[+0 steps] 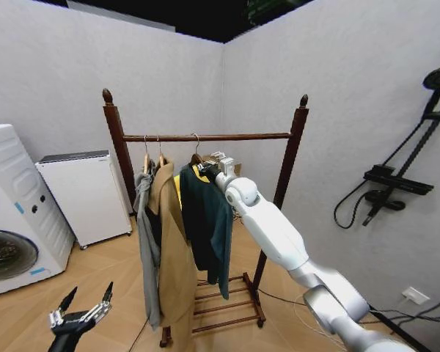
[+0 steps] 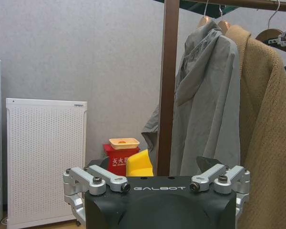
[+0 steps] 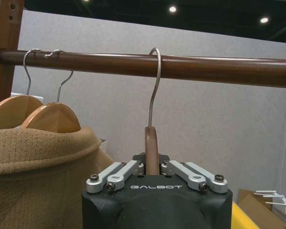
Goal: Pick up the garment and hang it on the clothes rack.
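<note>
dark teal garment [image 1: 207,220], reddish-brown clothes rack [image 1: 205,137]

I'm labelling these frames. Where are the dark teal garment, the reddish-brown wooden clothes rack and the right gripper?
dark teal garment [image 1: 209,220], head view, front panel.
reddish-brown wooden clothes rack [image 1: 235,136], head view, horizontal bar.
right gripper [image 3: 152,168], right wrist view, between fingertips at the hanger's neck.
</note>
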